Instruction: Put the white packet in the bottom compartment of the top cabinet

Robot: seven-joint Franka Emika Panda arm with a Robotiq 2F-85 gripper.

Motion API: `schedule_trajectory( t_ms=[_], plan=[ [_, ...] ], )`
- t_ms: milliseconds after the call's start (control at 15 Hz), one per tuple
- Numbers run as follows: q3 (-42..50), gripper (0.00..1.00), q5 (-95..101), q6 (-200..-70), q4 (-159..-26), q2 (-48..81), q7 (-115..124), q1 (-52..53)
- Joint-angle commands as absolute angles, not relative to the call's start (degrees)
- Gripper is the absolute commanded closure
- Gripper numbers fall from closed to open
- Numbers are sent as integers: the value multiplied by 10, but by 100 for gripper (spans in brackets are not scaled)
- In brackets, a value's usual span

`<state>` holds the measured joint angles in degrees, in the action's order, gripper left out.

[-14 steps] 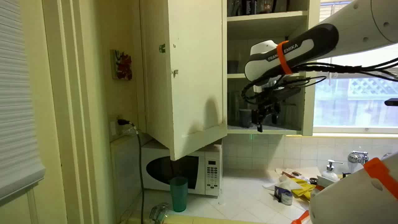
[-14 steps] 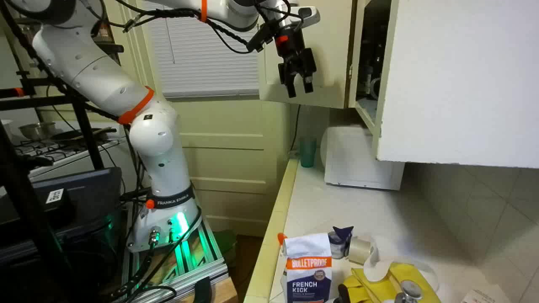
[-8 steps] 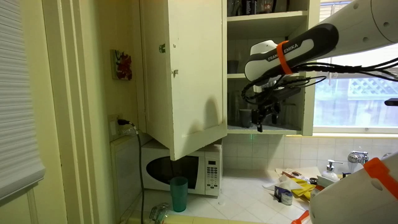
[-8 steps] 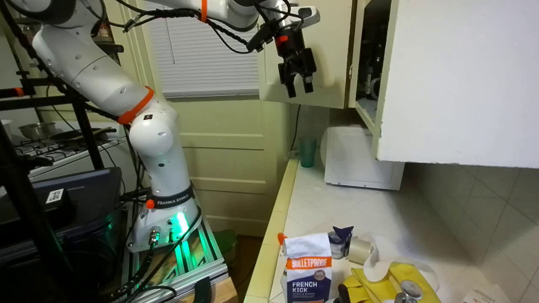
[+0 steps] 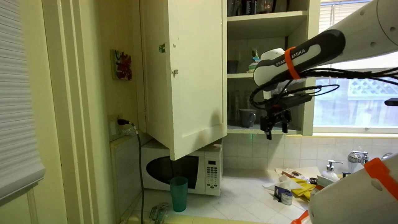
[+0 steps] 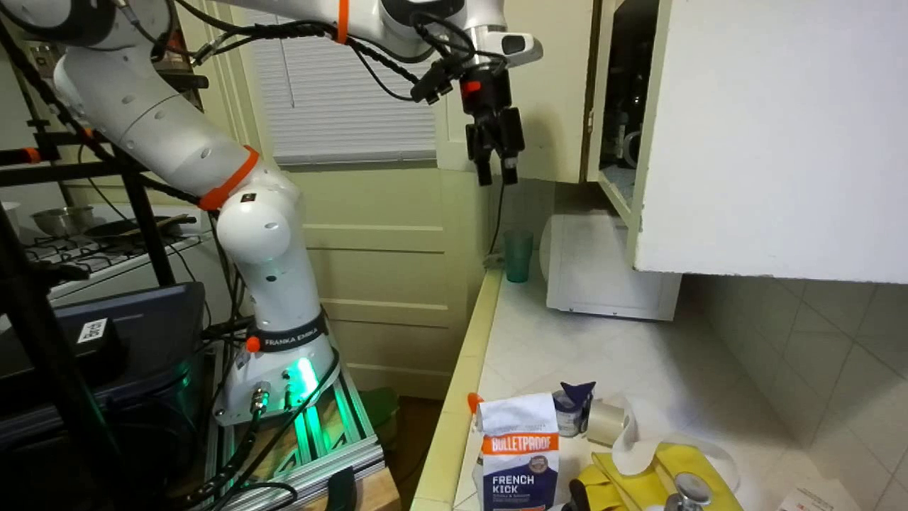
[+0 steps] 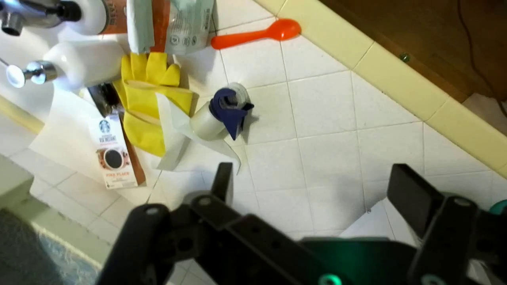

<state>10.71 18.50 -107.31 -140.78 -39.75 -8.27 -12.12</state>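
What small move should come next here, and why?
Probably shift the open jaws over toward the white packet before lowering: the wrist view shows them apart and holding nothing, while the packet stands on the counter, near that view's top edge rather than between them.

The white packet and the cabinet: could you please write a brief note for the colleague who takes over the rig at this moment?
Pincer: open, holding nothing, raised well above the counter.
White packet: marked BULLETPROOF, upright on the counter, near the yellow gloves and the orange spoon.
Top cabinet: its door is open.
Bottom compartment: a grey mug stands in it; part is hidden behind the pincer in an exterior view.
Done: the way in is open; the packet is not yet picked up.
Left: grasp the packet, lift it into the bottom compartment, release.
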Motion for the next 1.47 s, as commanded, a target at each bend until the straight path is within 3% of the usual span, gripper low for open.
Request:
schedule_trajectory(
  t_ms=[0,733,1400],
  plan=[
    [155,0,176,-1074,-1462,-438,-79,-150],
    [314,0,176,-1284,-1510,-337,-72,-301],
    [292,0,189,-1322,-1509,-277,-52,-337]
  ],
)
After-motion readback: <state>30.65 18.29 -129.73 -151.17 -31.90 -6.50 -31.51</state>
